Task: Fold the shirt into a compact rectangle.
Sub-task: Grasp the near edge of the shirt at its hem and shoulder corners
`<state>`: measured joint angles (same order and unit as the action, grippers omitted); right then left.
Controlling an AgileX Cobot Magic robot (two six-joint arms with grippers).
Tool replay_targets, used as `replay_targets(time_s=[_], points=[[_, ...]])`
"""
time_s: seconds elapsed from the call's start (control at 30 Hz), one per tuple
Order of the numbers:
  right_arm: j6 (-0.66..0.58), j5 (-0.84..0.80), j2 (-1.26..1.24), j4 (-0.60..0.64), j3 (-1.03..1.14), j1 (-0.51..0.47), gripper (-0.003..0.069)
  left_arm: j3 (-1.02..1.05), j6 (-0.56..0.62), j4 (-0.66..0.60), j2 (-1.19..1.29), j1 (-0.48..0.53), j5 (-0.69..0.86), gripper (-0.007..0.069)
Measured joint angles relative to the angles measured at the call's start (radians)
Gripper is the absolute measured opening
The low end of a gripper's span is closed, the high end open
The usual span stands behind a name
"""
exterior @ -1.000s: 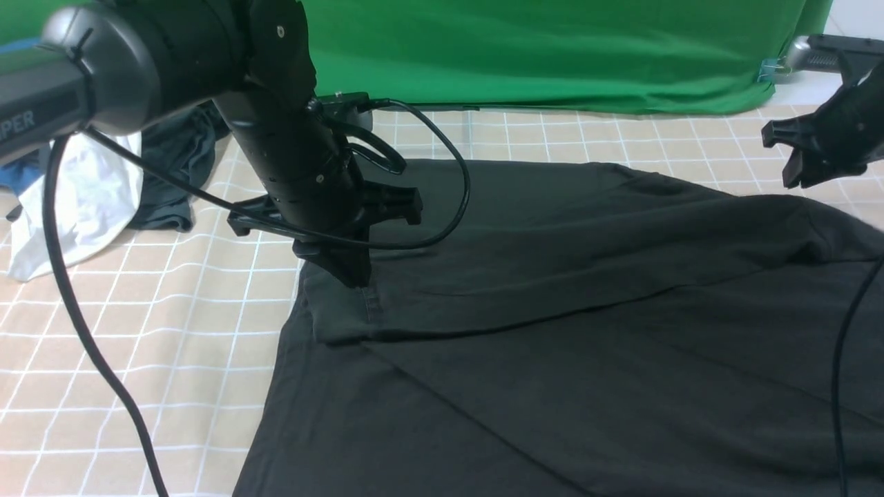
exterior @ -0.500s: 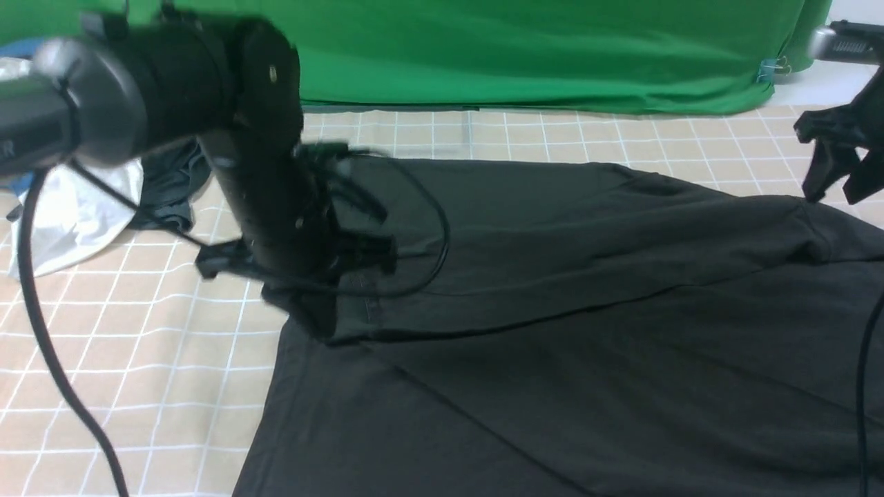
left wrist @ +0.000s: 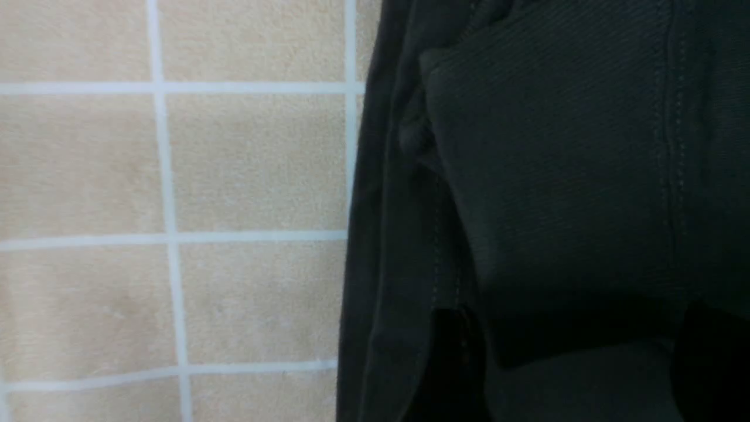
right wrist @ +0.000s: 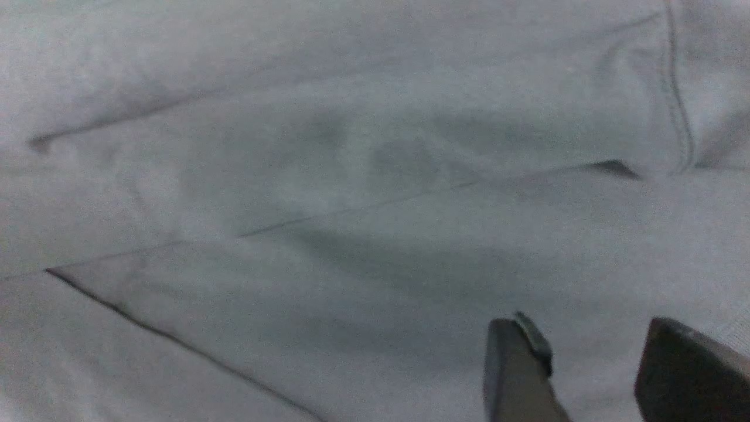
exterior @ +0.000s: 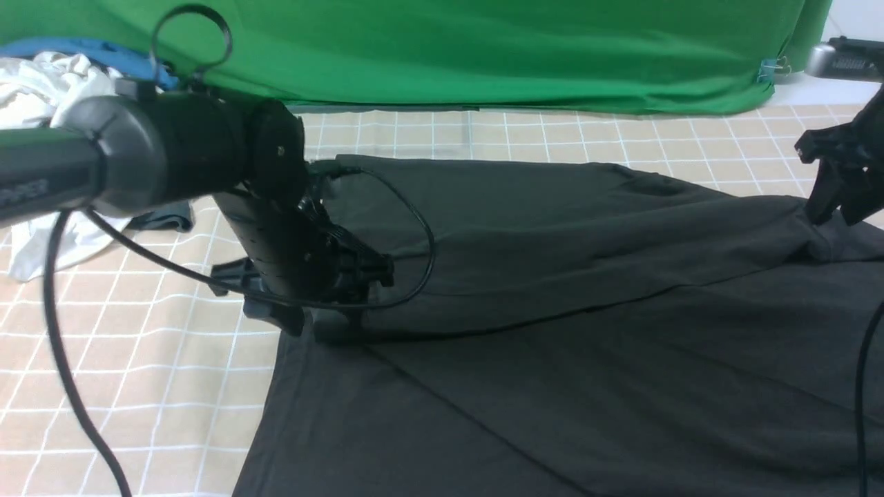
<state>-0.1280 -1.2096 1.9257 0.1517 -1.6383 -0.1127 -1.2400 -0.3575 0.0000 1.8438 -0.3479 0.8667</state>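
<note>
Spare clothes: a white garment (exterior: 34,96) and a dark grey garment (exterior: 166,221) are heaped at the far left of the checked cloth (exterior: 138,359), well apart from the work. You may disregard them.
Left gripper: the left gripper (exterior: 318,324) sits low over the left corner of the folded flap (exterior: 552,235). Its jaws are spread wide and grip nothing (its wrist view shows the stitched corner lying flat between the fingers). I judge the corner still needs adjusting.
Shirt: the black shirt (exterior: 587,386) lies on the checked cloth from centre to right edge, its far part lapped toward the robot.
Right gripper: the right gripper (exterior: 839,210) hangs at the flap's right end, jaws partly apart and empty. It does not touch the fabric.
Stage: one fold laid; the rectangle is not yet made.
</note>
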Motion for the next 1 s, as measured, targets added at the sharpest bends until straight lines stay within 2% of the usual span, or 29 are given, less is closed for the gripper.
replay_targets(time_s=[0.13,0.23,0.3,0.33,0.37,0.4,0.43,0.47,0.77,0.9,1.0], points=[[-0.004,0.005,0.0,0.001,0.0,0.017,0.0331,0.0,0.0,-0.007,0.033,0.0,-0.017,0.0493],[-0.004,0.007,0.0,0.002,0.0,0.028,0.0331,0.0,0.0,-0.007,0.052,0.0,-0.026,0.0391],[-0.005,0.007,0.0,0.002,0.0,0.03,0.033,0.0,0.001,-0.008,0.056,0.0,-0.027,0.0267],[-0.006,0.007,0.0,0.002,0.0,0.031,0.033,0.0,0.001,-0.008,0.056,0.0,-0.027,0.0254],[-0.008,0.006,0.0,0.002,0.0,0.031,0.0329,0.0,0.002,-0.007,0.056,0.0,-0.019,0.0144],[-0.012,0.004,0.0,0.002,0.0,0.031,0.0329,-0.001,0.002,-0.007,0.053,0.0,-0.008,0.0082],[-0.012,0.003,0.0,0.002,0.0,0.031,0.0329,-0.001,0.002,-0.007,0.053,0.0,-0.008,0.0082],[-0.02,0.001,0.0,-0.005,0.0,0.031,0.0329,-0.012,0.004,-0.007,0.043,0.0,0.024,0.0043],[-0.02,-0.003,0.0,-0.085,0.0,0.031,0.0328,-0.035,0.0,0.0,-0.074,0.0,0.168,0.0032],[-0.007,0.019,0.001,-0.093,0.0,0.031,0.033,-0.035,0.0,0.0,-0.088,0.0,0.175,0.0032],[-0.003,0.032,0.027,-0.095,0.0,0.031,0.0367,-0.035,0.0,0.0,-0.089,0.0,0.154,0.0032]])
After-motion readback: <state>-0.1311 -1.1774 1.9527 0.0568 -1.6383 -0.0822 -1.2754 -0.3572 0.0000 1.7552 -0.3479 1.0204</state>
